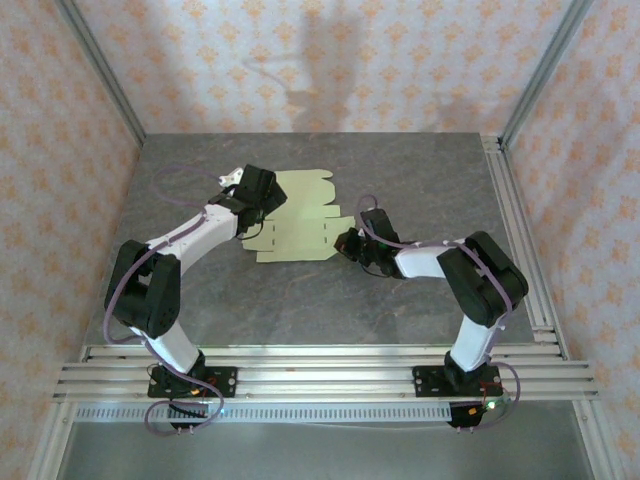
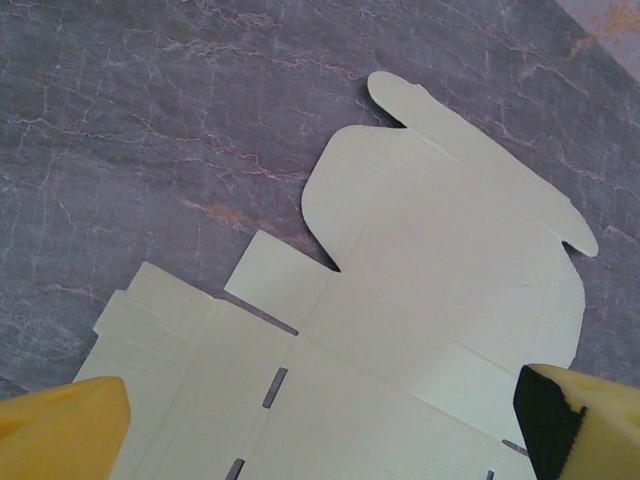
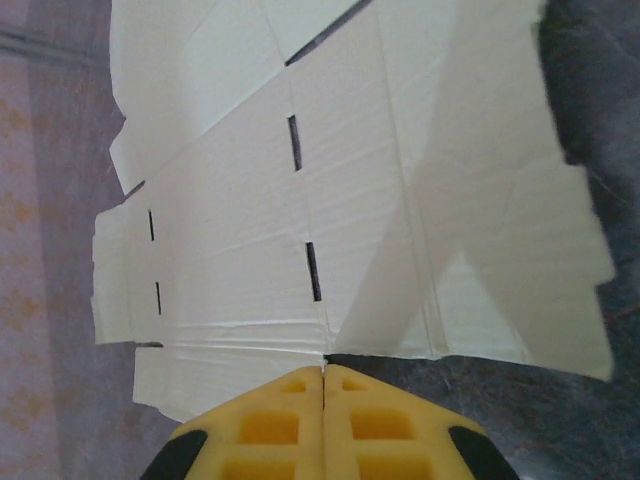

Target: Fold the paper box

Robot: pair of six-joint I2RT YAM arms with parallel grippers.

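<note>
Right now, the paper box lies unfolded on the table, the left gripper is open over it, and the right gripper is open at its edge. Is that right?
No. The right gripper is shut, not open: the right wrist view shows its fingers pressed together on the edge of the paper box. The rest holds: the sheet lies unfolded on the table, the left gripper open over it.

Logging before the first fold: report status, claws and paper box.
Left claw open over the paper box. Right claw shut at its right edge, grip unconfirmed. Box unfolded, on the table. No obstruction seen.
</note>
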